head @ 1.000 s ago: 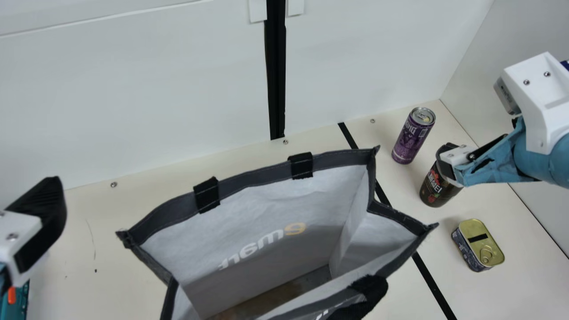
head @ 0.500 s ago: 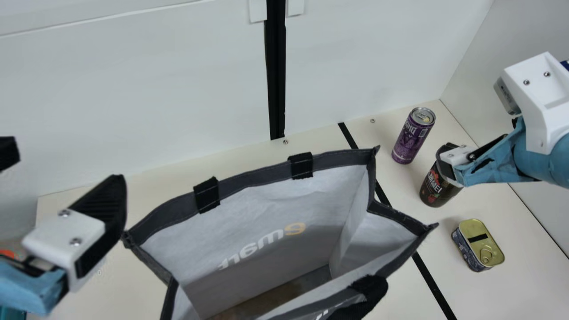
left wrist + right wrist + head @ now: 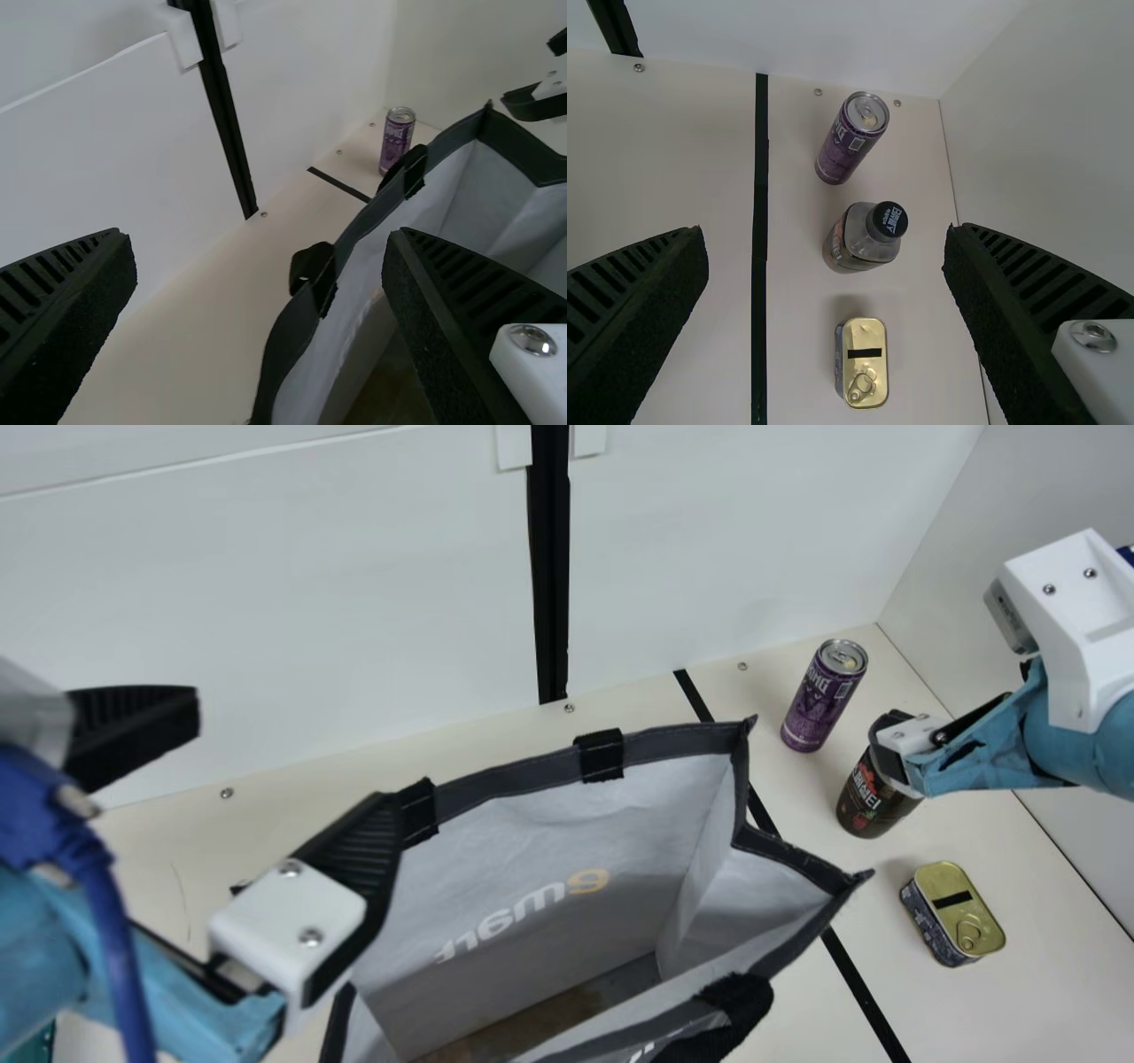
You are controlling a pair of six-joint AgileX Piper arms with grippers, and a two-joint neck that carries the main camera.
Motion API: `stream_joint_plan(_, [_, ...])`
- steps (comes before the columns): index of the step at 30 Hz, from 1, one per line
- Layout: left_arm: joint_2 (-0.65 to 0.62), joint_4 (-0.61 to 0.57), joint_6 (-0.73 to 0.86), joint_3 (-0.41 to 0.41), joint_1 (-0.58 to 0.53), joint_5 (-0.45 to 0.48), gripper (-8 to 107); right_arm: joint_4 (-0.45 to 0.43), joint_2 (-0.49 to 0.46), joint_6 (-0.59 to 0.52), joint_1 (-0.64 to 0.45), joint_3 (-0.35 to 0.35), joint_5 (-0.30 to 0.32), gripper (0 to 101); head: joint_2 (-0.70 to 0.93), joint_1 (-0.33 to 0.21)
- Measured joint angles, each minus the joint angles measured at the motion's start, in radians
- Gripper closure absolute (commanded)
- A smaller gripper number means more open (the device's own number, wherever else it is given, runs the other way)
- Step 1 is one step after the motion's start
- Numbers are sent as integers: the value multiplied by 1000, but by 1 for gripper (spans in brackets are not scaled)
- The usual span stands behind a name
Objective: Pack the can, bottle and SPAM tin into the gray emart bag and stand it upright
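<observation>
Fingers apart, my left gripper (image 3: pixel 295 760) hangs at the left end of the gray bag (image 3: pixel 660 746), one finger overlapping its back rim. In the left wrist view the bag's rim (image 3: pixel 359 232) runs between the spread fingers of that gripper (image 3: pixel 259 243). My right gripper (image 3: pixel 895 751) hovers over the dark bottle (image 3: pixel 873 802), hiding its top. The right wrist view has this gripper (image 3: pixel 826 239) open, holding nothing, with the bottle (image 3: pixel 859 237) beyond its gap. The purple can (image 3: pixel 822 698) stands behind the bottle; the SPAM tin (image 3: pixel 955 914) lies in front.
The bag stands with its mouth spread wide, a black handle (image 3: pixel 722 1027) at its front. A white wall (image 3: pixel 310 602) closes off the back, and another wall (image 3: pixel 1054 496) rises on the right. A black strip (image 3: pixel 855 983) crosses the table between bag and goods.
My left gripper has come in from the left edge toward the bag, its lower finger now over the back rim. The right arm, bag and goods have stayed in place.
</observation>
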Motion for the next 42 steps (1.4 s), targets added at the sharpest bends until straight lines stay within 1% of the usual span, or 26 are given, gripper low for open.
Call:
stream_joint_plan(13, [95,-65,39,-91,-58,27,9,0,0,0,0,0,0,6,0,0])
stream_joint_plan(19, [127,-79,60,-110,-71,27,9,0,0,0,0,0,0,6,2,2])
stream_joint_plan(29, [165,-110,111,-100,-51,12,9,0,0,0,0,0,0,6,0,0])
stream_joint_plan(42, [214,-119,167,-58,-18,0,9,0,0,0,0,0,0,6,2,0])
